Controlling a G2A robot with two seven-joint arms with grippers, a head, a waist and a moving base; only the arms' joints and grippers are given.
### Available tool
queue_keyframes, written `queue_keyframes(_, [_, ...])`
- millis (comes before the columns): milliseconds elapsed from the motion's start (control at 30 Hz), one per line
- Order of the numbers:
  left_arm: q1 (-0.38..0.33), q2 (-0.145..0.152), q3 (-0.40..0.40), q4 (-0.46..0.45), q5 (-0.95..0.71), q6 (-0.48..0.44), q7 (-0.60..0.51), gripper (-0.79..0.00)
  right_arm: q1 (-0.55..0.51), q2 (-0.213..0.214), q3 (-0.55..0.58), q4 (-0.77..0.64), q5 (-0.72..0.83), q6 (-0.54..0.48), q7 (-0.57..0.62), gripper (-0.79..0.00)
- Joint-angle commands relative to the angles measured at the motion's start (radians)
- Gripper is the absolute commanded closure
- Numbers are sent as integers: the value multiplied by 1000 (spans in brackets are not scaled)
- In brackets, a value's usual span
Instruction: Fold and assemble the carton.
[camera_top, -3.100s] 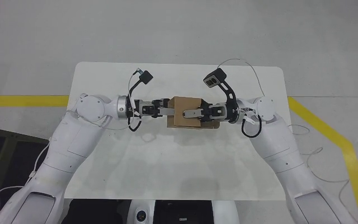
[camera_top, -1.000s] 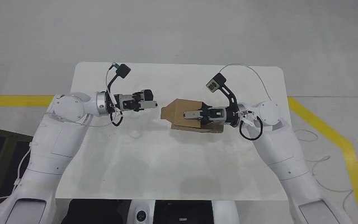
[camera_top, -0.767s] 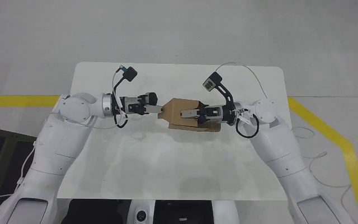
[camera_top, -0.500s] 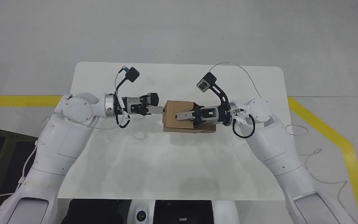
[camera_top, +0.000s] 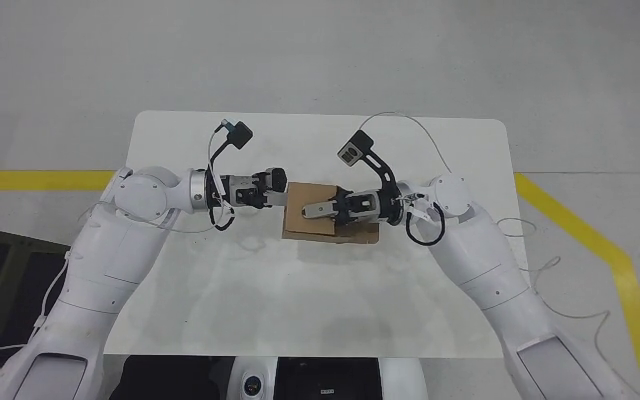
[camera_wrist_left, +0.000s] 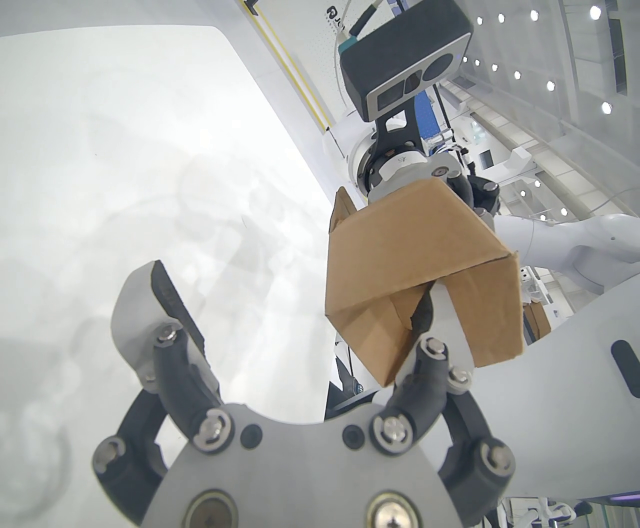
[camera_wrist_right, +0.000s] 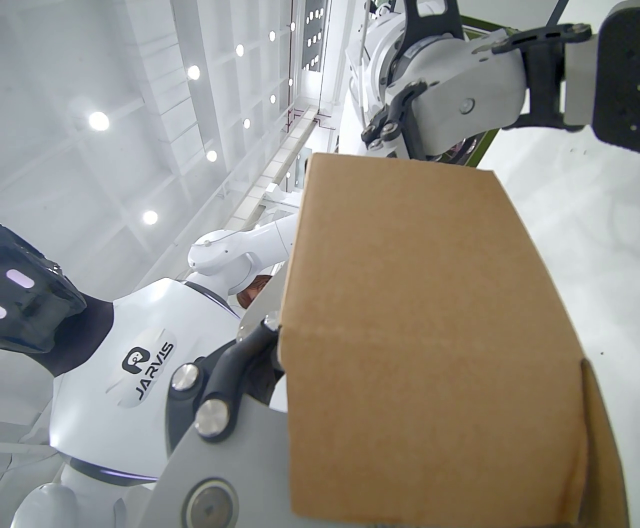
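The brown carton (camera_top: 335, 212) is held high above the middle of the white table (camera_top: 200, 300), its long side running left to right. My right gripper (camera_top: 318, 210) is shut on the carton's top wall, one finger lying along the top; in the right wrist view the carton (camera_wrist_right: 425, 325) hides the other finger. My left gripper (camera_top: 280, 188) stands open at the carton's left end. In the left wrist view one of its fingers (camera_wrist_left: 440, 315) is pushed in among the end flaps of the carton (camera_wrist_left: 415, 240), while the other finger (camera_wrist_left: 165, 300) is off to the side.
A yellow floor line (camera_top: 50, 180) runs past both sides of the table. Bare tabletop lies in front of and behind the carton.
The right arm has carried the carton leftward. The left gripper, drawn back a second ago, has come in to the carton's left end and pushed a finger into the flaps.
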Motion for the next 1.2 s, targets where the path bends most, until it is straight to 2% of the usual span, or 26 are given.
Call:
queue_keyframes(0, [1,1,-1,0,-3,0,1,-785,2,-2,-3,5,3,-2,3,0])
queue_keyframes(500, [1,2,5,-7,-14,4,1,-785,7,-14,-11,40,20,-6,19,0])
queue_keyframes(833, [-6,15,-44,29,36,-19,28,-785,14,-2,12,89,-55,50,39,0])
queue_keyframes(900, [-10,17,-51,30,66,-46,31,-785,24,-1,5,107,-84,63,44,0])
queue_keyframes(1000, [-12,20,-58,26,143,-144,58,-785,48,-5,-18,147,-141,74,40,0])
queue_keyframes(1167, [-5,18,-45,40,288,-309,170,-785,109,-24,-77,244,-238,57,11,0])
